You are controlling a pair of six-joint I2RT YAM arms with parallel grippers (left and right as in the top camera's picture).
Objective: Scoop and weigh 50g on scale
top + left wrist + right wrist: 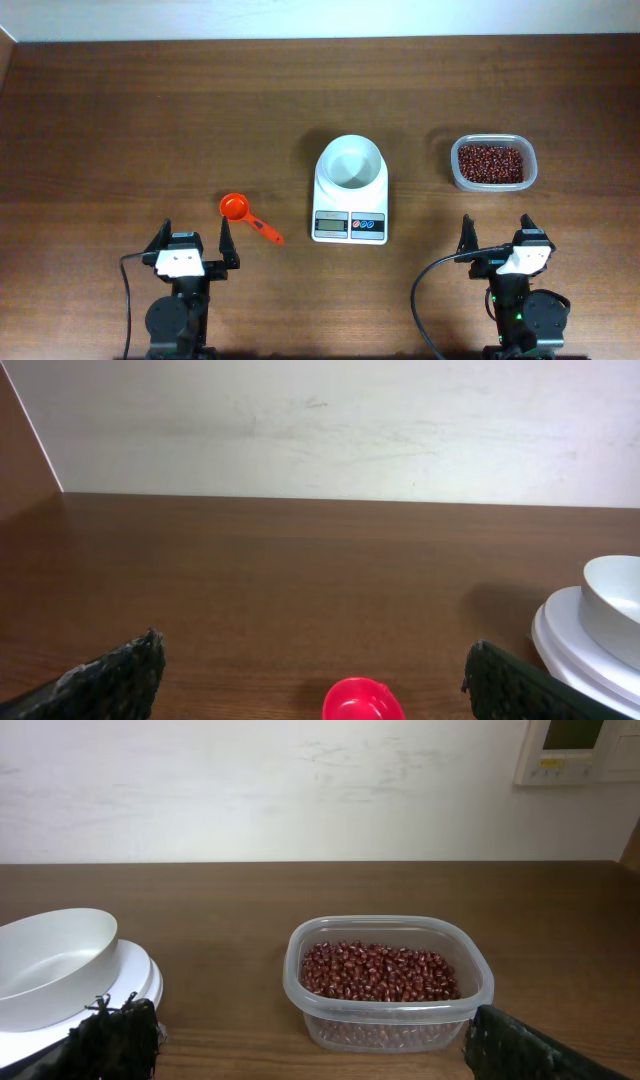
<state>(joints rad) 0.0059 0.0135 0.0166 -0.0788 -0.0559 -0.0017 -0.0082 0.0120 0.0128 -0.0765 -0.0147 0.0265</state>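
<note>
L hand (195, 228) & R hand (497, 222) sit at the near edge of the dark brown wooden table (120, 110). Both have fingers spread wide and hold nothing. Wrist views show only black finger tips (115, 675) in the bottom corners.

Small white digital scale (350, 205) stands mid-table, approx. between the two hands but farther out. Its long axis runs near-far. Grey LCD display (330, 226) w/ blue & red buttons (368, 226) is at the end facing the robot. Round white bowl (350, 163) sits upright on the far end & looks empty.

Orange-red plastic scoop (245, 215) lies flat L of the scale, just beyond the L hand's inner finger. Cup end is far-left; handle angles toward the scale's near-left corner w/o touching it. It's the only thing near the L hand's line to the scale.

Clear plastic tub of red beans (492, 163), lid off, sits R of the scale & apart from it, straight out from the R hand. R wrist view has tub dead ahead, scale's bowl at L edge.

Black cables (126, 300) loop by each arm base. White wall (300, 420) runs behind the table.
</note>
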